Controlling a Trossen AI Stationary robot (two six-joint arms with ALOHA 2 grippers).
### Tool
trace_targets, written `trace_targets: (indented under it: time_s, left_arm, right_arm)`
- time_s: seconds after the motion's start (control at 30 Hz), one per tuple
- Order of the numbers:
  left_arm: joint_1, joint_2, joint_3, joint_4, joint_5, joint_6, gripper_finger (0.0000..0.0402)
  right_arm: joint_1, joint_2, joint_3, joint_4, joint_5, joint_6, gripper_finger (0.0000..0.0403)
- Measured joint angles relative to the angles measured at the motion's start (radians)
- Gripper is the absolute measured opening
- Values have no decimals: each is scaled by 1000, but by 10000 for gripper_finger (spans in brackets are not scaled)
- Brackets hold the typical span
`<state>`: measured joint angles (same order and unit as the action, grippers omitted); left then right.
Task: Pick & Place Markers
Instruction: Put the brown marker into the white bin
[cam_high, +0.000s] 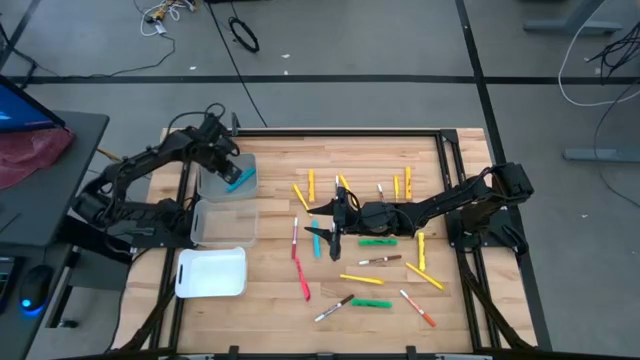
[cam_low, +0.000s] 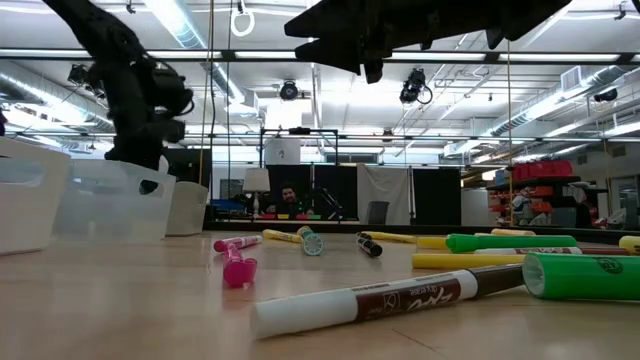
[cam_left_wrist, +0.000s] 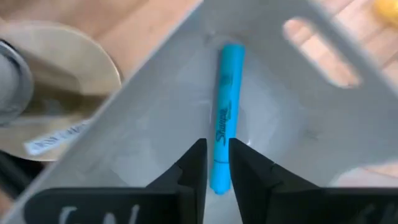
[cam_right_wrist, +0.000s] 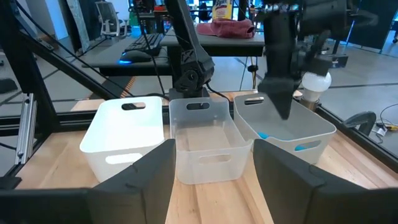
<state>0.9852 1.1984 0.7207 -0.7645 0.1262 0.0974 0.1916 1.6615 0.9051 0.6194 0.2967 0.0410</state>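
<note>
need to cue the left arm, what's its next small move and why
Probably close the empty left gripper and lift clear: its fingers are above the light blue marker, which already lies in the clear bin. The right gripper hovers open over the loose markers.

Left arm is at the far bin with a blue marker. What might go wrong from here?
1. The left gripper is up near the rim of the clear plastic bin, fingers above the light blue marker; moving off too low could nudge the bin.
2. The right gripper hangs open over closely scattered markers; near the short light blue marker, it may catch a neighbour.
</note>
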Motion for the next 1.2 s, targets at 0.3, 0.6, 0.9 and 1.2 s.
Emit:
trace_targets:
  time_s: [0.3, 0.6, 0.9, 1.2]
  left_arm:
    - [-155, -187, 145, -66, -77, 10, 9]
    - [-519, -467, 5, 267, -63, -151, 9]
    - [-910, -471, -201, 768, -244, -216, 8]
    - [-1152, -380, -222, 800, -535, -180, 6]
  right_arm:
    - [0, -20, 0, -51, 2, -17, 219]
    - [-18, -208, 1, -660, 114, 200, 219]
    - [-94, -66, 1, -741, 114, 445, 219]
    - [-170, 126, 1, -691, 120, 691, 219]
